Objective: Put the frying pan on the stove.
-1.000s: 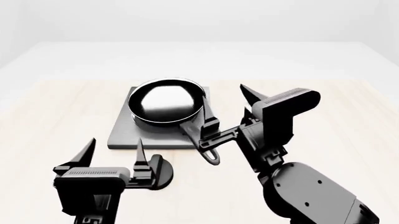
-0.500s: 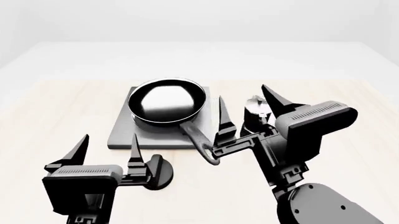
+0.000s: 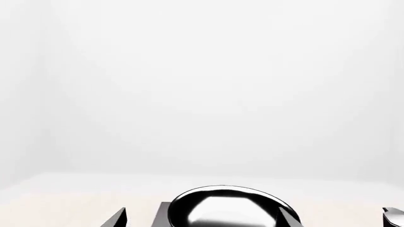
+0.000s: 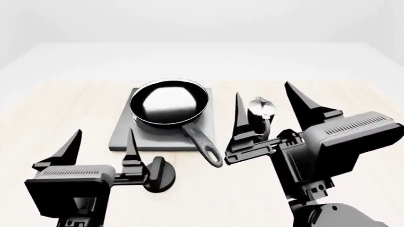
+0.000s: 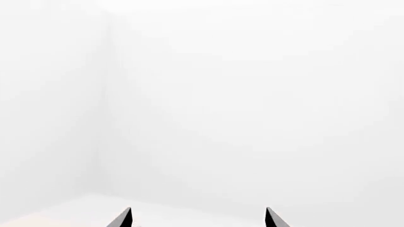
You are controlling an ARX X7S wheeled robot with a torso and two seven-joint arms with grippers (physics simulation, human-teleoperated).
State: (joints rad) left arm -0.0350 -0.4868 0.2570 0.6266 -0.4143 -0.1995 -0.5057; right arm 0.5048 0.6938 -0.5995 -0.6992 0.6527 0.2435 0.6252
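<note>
While the frying pan (image 4: 169,102) sits on the stove (image 4: 126,135), its handle (image 4: 200,141) runs toward 5 o'clock, past the plate's near edge onto the light wooden table (image 4: 50,113). Right gripper (image 4: 268,104) stands at 3 o'clock of the handle, fingers spread wide, holding nothing, clear of the pan. Left gripper (image 4: 101,138) is at 7 o'clock of the stove, fingers likewise apart and empty. Moka pot (image 4: 260,109) shows between the right fingers. Round black knob (image 4: 161,174) lies just beside the left gripper.

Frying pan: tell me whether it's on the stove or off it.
On. The pan sits flat on the stove, its handle overhanging the front edge; neither gripper touches it.
</note>
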